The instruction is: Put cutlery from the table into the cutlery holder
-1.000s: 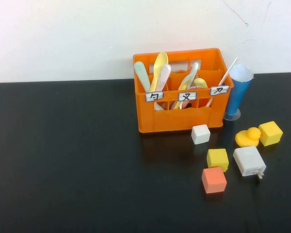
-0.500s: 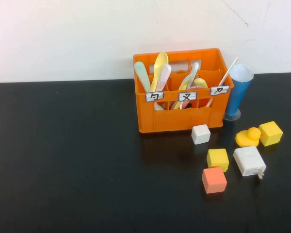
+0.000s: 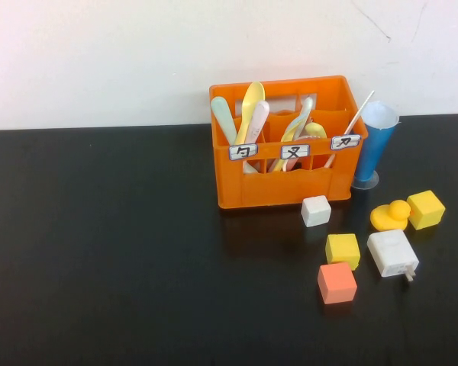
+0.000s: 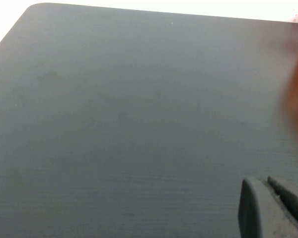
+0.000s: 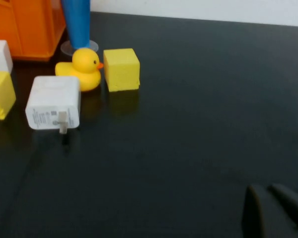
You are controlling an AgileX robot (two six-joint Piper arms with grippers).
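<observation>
No cutlery is being shown lying on the black bench (image 3: pixel 99 252). A pale fork (image 3: pixel 305 113) is apparently being held in the middle compartment of the orange cutlery holder (image 3: pixel 286 187), upper centre of the high view. The left gripper (image 4: pixel 268 201) and right gripper (image 5: pixel 268 210) are being kept low over bare matte surface; both are closed. Any further approach is best being made from above, clear of the duck (image 3: pixel 389 216). A white wall (image 3: pixel 99 61) is closing the scene.

The crate (image 3: pixel 284 141) stands toward the back of the table (image 3: pixel 99 244), right of centre, cutlery upright in its compartments. Just right of it stands a cup (image 3: pixel 372 145). Before them lie cubes, a duck (image 3: pixel 390 216) and a charger (image 3: pixel 392 254).
</observation>
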